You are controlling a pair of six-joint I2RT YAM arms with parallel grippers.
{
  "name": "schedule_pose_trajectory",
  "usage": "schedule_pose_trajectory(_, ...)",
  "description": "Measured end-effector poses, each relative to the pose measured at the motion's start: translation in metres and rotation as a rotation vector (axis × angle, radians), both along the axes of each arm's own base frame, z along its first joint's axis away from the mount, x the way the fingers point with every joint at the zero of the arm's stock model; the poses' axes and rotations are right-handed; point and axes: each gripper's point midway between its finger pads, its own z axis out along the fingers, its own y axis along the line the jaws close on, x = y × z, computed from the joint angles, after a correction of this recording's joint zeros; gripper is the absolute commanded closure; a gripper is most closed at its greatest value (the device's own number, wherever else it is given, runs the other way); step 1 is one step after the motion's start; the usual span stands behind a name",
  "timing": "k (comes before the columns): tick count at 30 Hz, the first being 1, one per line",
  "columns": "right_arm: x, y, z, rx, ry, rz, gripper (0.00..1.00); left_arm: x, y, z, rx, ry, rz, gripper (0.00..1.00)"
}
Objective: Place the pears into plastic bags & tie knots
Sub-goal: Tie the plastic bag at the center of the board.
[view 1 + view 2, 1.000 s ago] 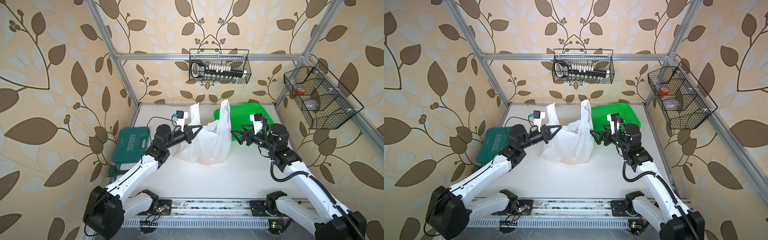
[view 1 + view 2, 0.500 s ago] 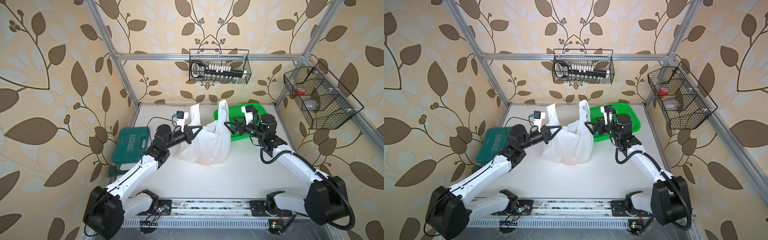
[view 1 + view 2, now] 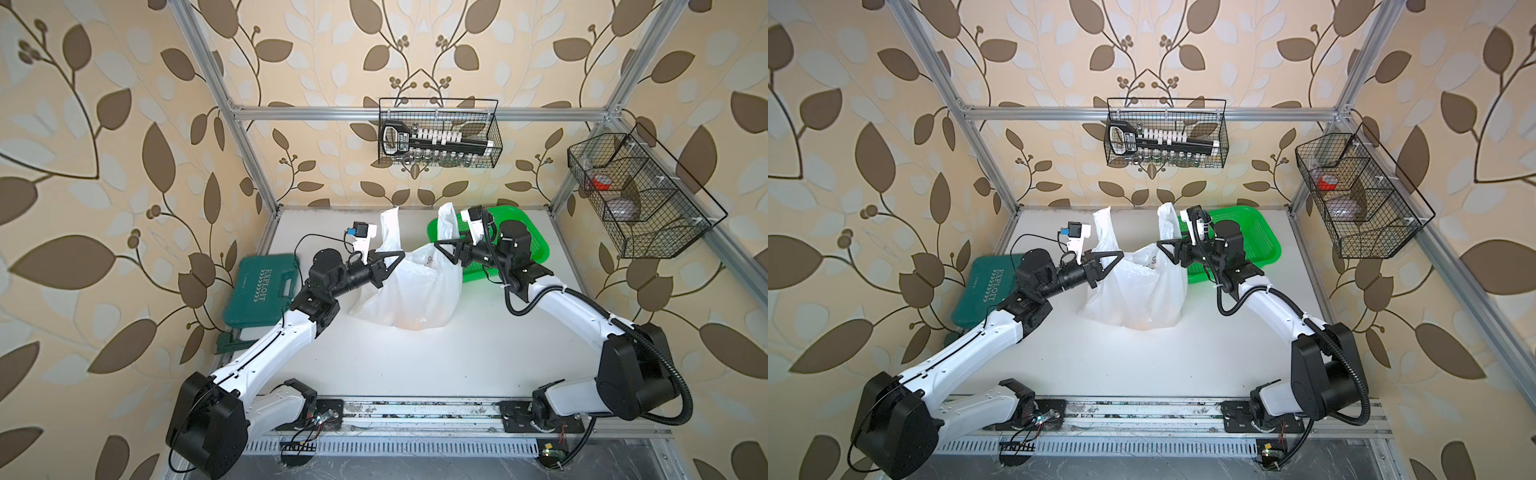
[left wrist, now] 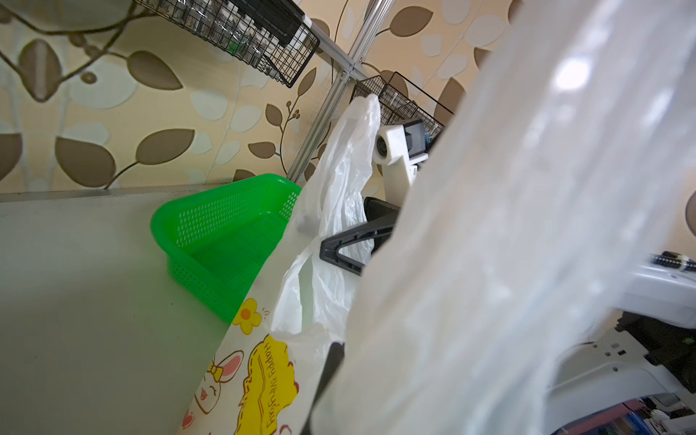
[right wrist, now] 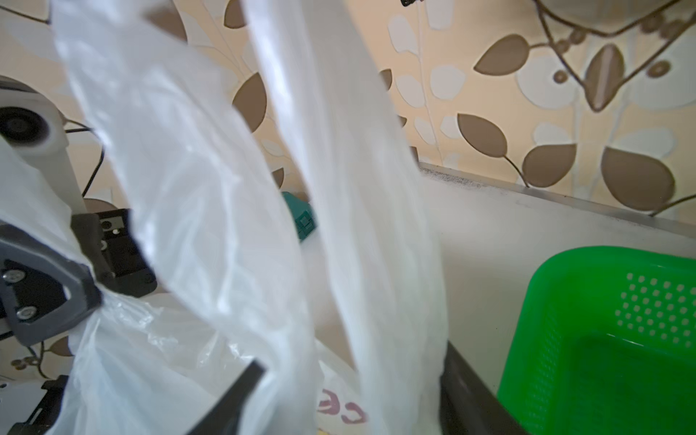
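table point(image 3: 457, 353): one, flat matte white top, aluminium rail at the back edge.
plastic bag point(image 3: 415, 291): one, thin translucent white film, crinkled and glossy; sits mid-table between both grippers, just beside the basket; mouth pulled up, body slumped on the table.
tool case point(image 3: 257, 286): one, dark green hard plastic, rectangular, lettered "EXPLOIT"; at the table's left edge, well apart from the bag.
green basket point(image 3: 538, 249): one, bright green perforated plastic, rounded corners; behind the right gripper at the back right.
wire baskets: two, black mesh; one on the back wall point(image 3: 438, 133), one on the right wall point(image 3: 640, 199).
left gripper point(image 3: 400, 252): black, triangular frame fingers, clamped tight on bag film at the foot of the left handle.
right gripper point(image 3: 437, 246): same build; in the right wrist view the fingers point(image 5: 244, 380) sit part-way apart with the right handle strip running between; no pinch seen.
handles: two flat white loops, left point(image 3: 390, 224) and right point(image 3: 446, 220), standing upright, apart, not yet tied.
pears point(image 3: 1136, 323): only a faint orange blur through the film at the bag's bottom; count unreadable.
print: cartoon rabbit point(image 4: 226, 373), yellow flower point(image 4: 246, 316), pink letters "ce" point(image 5: 339, 410).
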Motion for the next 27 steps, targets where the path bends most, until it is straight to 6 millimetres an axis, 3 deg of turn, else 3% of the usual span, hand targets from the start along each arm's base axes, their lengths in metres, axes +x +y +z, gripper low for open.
schedule_pose_trajectory(2, 0.001, -0.005, 0.004, 0.001, -0.006, -0.014, 1.00, 0.000, 0.000, 0.000, 0.000, 0.000, 0.000, 1.00)
schedule_pose_trajectory(7, -0.011, -0.024, 0.033, 0.013, -0.047, -0.056, 1.00, -0.003, 0.002, 0.000, 0.008, 0.008, 0.005, 1.00)
schedule_pose_trajectory(11, -0.035, -0.031, 0.063, 0.030, -0.095, -0.056, 1.00, -0.007, 0.008, 0.002, 0.016, 0.003, 0.029, 1.00)
schedule_pose_trajectory(14, -0.048, -0.034, 0.073, 0.032, -0.107, -0.053, 1.00, -0.007, 0.010, 0.001, 0.028, -0.002, 0.040, 1.00)
schedule_pose_trajectory(24, -0.060, -0.033, 0.026, -0.072, 0.047, -0.062, 1.00, 0.002, 0.006, -0.043, 0.127, 0.100, 0.015, 1.00)
schedule_pose_trajectory(27, -0.067, -0.027, 0.018, -0.141, 0.044, -0.052, 1.00, 0.001, 0.003, -0.044, 0.148, 0.122, -0.014, 1.00)
